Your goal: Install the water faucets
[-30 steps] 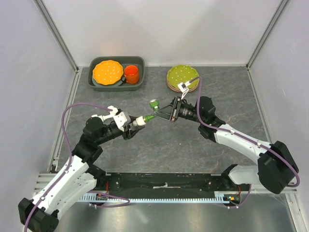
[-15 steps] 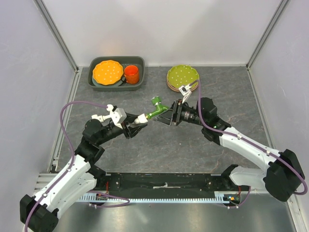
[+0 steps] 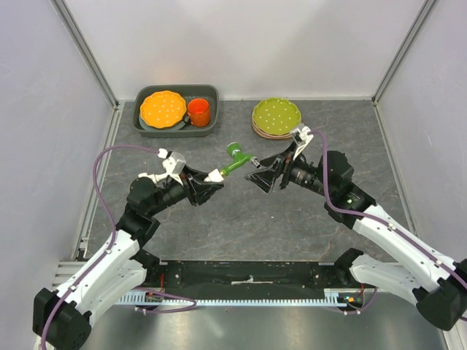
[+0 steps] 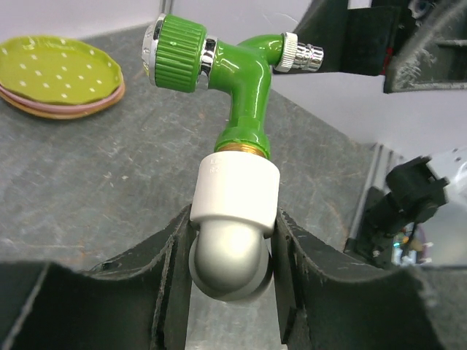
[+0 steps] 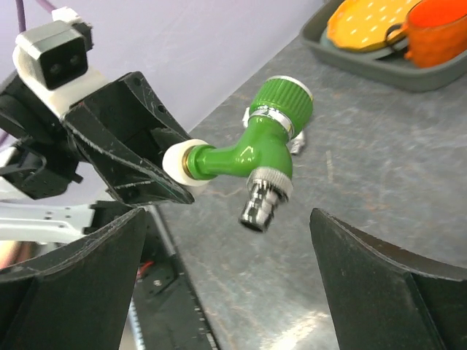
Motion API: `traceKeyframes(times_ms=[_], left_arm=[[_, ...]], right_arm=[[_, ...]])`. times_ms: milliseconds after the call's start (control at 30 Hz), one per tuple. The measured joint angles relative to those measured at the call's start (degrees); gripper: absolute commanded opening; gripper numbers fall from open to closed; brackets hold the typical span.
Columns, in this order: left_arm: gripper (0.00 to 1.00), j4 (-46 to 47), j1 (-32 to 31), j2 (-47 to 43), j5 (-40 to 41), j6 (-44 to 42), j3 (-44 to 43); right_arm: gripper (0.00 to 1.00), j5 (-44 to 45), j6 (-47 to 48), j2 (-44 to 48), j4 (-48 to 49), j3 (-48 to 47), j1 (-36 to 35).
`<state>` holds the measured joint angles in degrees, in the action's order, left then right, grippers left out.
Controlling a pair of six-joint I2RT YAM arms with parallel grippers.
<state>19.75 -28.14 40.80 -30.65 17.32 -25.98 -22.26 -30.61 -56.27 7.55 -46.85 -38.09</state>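
A green faucet (image 3: 235, 156) with a ribbed green knob and a silver nozzle (image 5: 264, 200) hangs above the middle of the table. My left gripper (image 3: 206, 182) is shut on its white end piece (image 4: 235, 186), and the faucet's green body (image 4: 244, 80) sticks out past the jaws. In the right wrist view the faucet (image 5: 255, 149) projects from the left gripper (image 5: 139, 146). My right gripper (image 3: 261, 177) stands wide open just right of the faucet, apart from it, and the right gripper (image 5: 226, 233) holds nothing.
A grey tray (image 3: 146, 127) at the back left holds an orange plate (image 3: 163, 108) and an orange cup (image 3: 198, 111). A stack of plates with a green dotted plate (image 3: 276, 115) on top sits at the back centre-right. Side walls close in the table.
My right gripper has opened, let go of the faucet and drawn back to the right. The faucet stays in the left gripper, now angled further up and back.
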Motion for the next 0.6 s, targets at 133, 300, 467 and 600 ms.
traceKeyframes(times_ms=[133, 300, 467, 600], left_arm=[[0.02, 2.84, 4.94, 2.91, -3.82, 7.65, 0.26], [0.02, 6.67, 10.51, 5.07, -9.27, 15.02, 0.79], [0.02, 9.46, 14.03, 6.36, -17.14, 19.30, 0.39], [0.02, 9.14, 15.41, 8.00, -23.02, 20.61, -0.81]], right_arm=[[0.98, 2.86, 8.79, 4.02, -1.99, 0.13, 0.02], [0.98, 4.79, 20.76, 8.79, -0.15, 3.69, 0.07], [0.98, 2.25, 32.13, 11.63, 11.43, 15.08, 0.07], [0.98, -1.14, 38.80, 10.21, 20.33, 22.88, 0.07]])
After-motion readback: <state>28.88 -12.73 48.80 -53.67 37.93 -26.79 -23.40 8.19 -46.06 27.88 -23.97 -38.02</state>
